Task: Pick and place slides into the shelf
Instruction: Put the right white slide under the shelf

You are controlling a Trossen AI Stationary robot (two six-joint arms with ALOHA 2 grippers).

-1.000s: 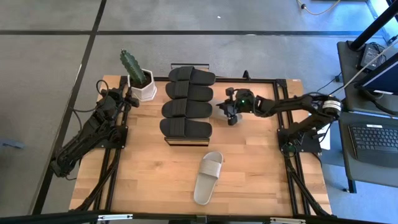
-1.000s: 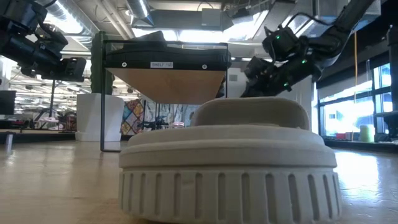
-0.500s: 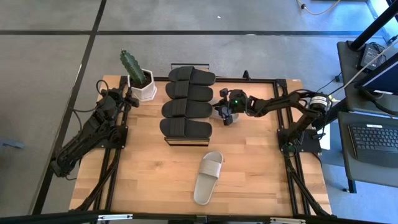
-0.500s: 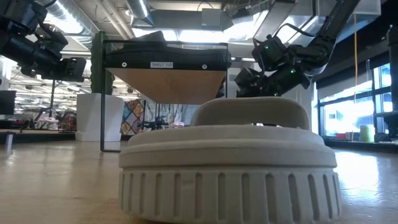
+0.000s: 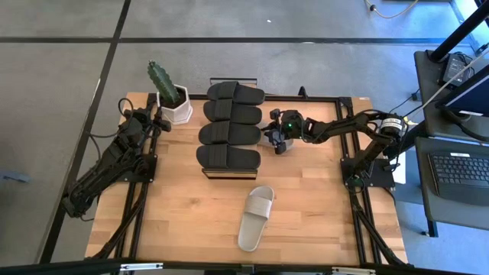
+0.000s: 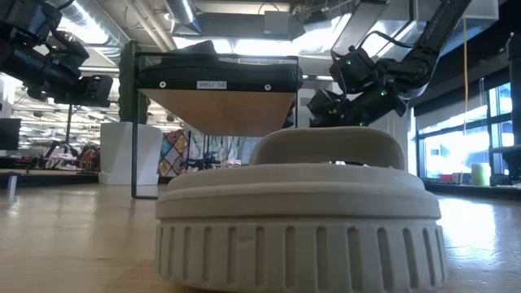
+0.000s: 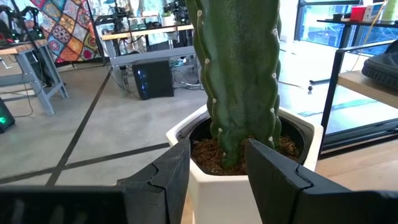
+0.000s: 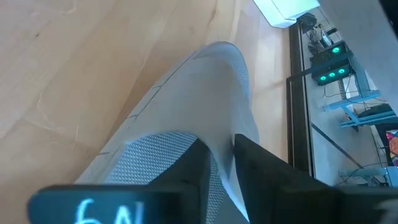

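Observation:
Several black slides (image 5: 229, 126) lie side by side on the top of the shelf (image 6: 216, 110). One light grey-beige slide (image 5: 256, 218) lies sole down on the table near the front; it fills the low view (image 6: 297, 212). My right gripper (image 5: 275, 139) is at the shelf's right end and is opening around a second grey-beige slide (image 8: 205, 81). The shelf top and the gripper hide that slide from above. My left gripper (image 7: 214, 168) is open at the back left, its fingers facing the cactus pot (image 5: 177, 109). My right gripper's two fingers are opening either side of a raised edge of the grey-beige slide (image 8: 221, 134), at the slide's near end. The fingers come from the table's right, roughly along the slide. The slide reaches away from the gripper low over the wood; whether it rests there I cannot tell.
The white pot with a green cactus (image 7: 236, 74) stands left of the shelf at the back. Dark frame rails (image 5: 359, 214) run along the table's left and right sides. Bare wood (image 5: 191, 214) lies in front of the shelf.
My right gripper has gone toward the table's left, up to the shelf's right end, and a little down, and is now opening around the slide. It has kept still for the last half second.

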